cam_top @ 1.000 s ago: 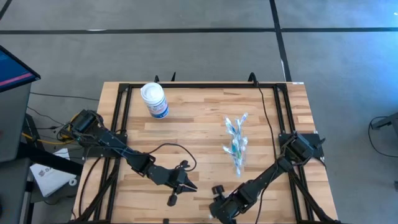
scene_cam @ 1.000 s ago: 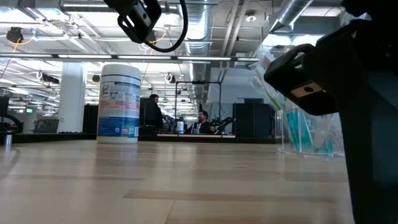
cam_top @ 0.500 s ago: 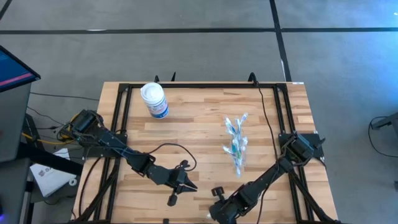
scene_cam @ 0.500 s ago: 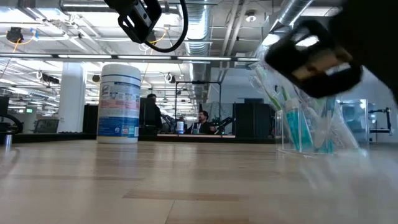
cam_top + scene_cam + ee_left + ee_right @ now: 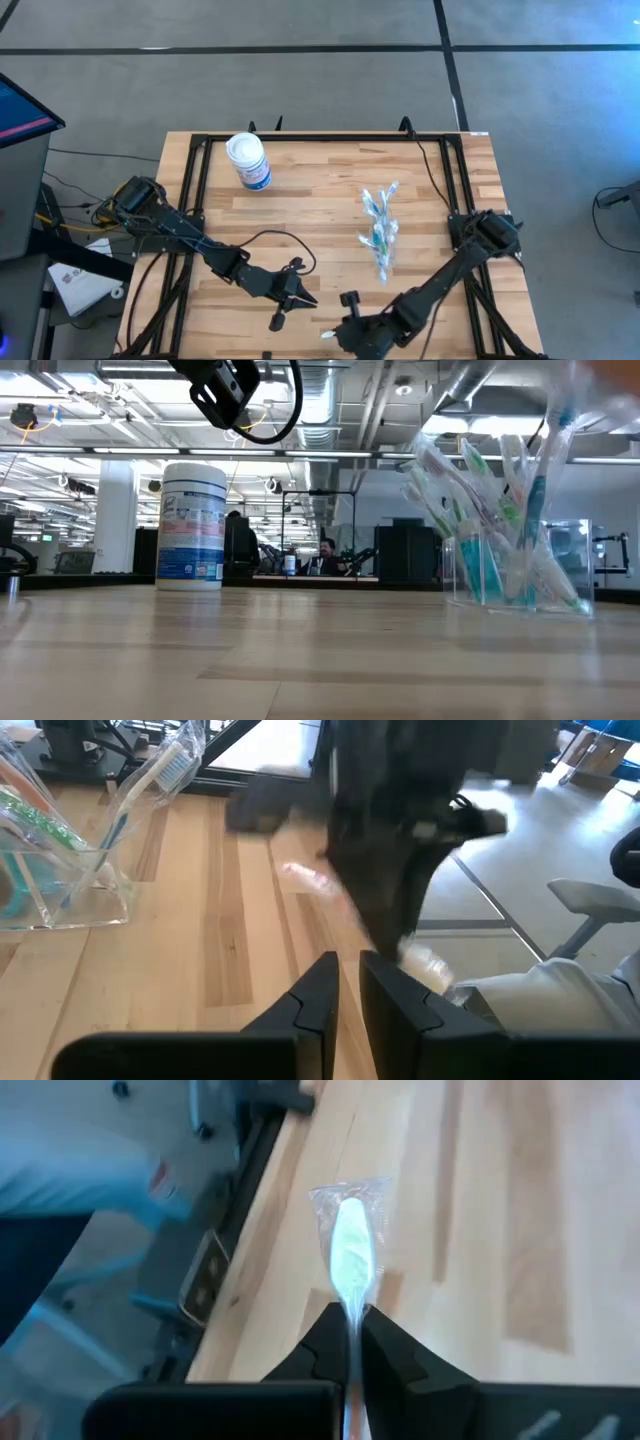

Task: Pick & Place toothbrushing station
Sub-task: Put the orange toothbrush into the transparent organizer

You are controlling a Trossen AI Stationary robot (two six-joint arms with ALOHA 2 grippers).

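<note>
Toothbrush [image 5: 351, 1260] in clear wrap clamped in right hand [image 5: 348, 1342] over near desk [image 5: 320, 215] edge, cup [image 5: 515, 565] of toothbrushes mid-right, left hand [image 5: 345, 982] nearly together, empty, nearby.

right arm [image 5: 400, 830] blurred | wrapped brush [image 5: 349, 1265] handle hid betw claw fingers | cup [image 5: 60, 870] cut by edge

Pale striped butcher-block wooden table [image 5: 320, 200] with a black metal frame [image 5: 195, 170]. At far left, a white cylindrical canister [image 5: 193, 526] with a blue-and-pink printed label. At right, a clear plastic cup [image 5: 515, 565] of white, green, teal and blue slim toothbrushes [image 5: 470, 485] — one pale green-headed, clear-wrapped toothbrush [image 5: 350, 1260] in the dark right gripper [image 5: 347, 1342].
</note>
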